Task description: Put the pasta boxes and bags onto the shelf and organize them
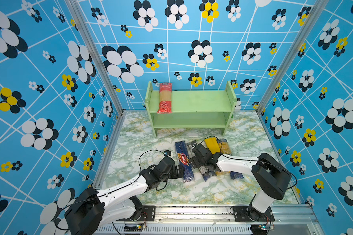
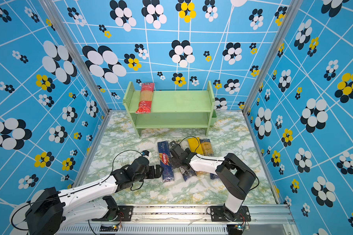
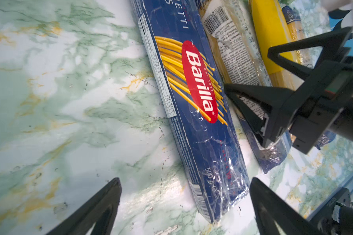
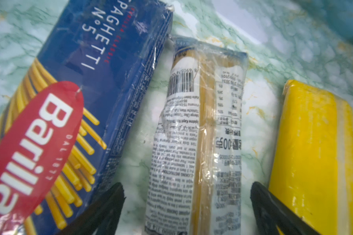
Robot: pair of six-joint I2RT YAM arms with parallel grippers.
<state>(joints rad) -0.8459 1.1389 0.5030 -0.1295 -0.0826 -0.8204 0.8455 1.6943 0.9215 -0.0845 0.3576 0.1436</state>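
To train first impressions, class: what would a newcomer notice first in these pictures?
The loud blue flowered walls hit first. Next, the green shelf at the back, with one red bag on its top tier. In front, four packs lie on the marble table, the Barilla leftmost; the open left gripper faces it and the open right gripper is over the white-label pack.

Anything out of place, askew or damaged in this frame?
The red bag lies front-to-back across the shelf top tier, and its front end sticks out past the edge, so it looks loosely parked. Nothing looks spilled or torn.
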